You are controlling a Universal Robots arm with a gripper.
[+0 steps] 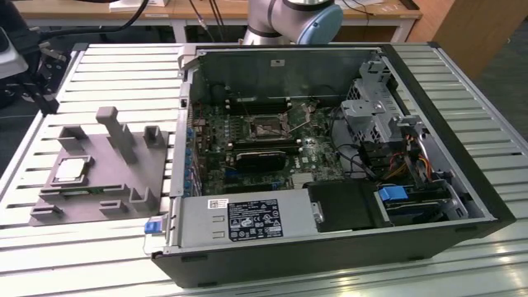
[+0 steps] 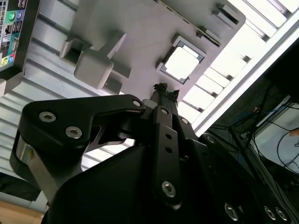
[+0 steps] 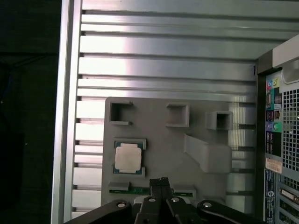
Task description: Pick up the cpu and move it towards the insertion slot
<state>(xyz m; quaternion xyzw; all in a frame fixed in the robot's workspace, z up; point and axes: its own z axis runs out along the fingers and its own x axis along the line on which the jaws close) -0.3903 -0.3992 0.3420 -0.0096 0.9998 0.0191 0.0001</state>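
Chip (image 3: 127, 157) seated in the grey tray (image 3: 159, 135); gripper (image 3: 161, 181) over the tray near the chip, fingers together, empty.

A bench (image 1: 462, 86) of ribbed silver metal slats spread across most of the exterior view, and bright light glared off the slats in both wrist views. Beyond its far edge stood a wooden desk (image 1: 387, 13) on white legs (image 1: 177, 28), with black cables (image 1: 202, 15) hanging in front of it. At the exterior view's far right, a wooden cabinet (image 1: 474, 31) stood on dark floor (image 1: 511, 99). In the first wrist view the floor beside the bench lay in shadow.
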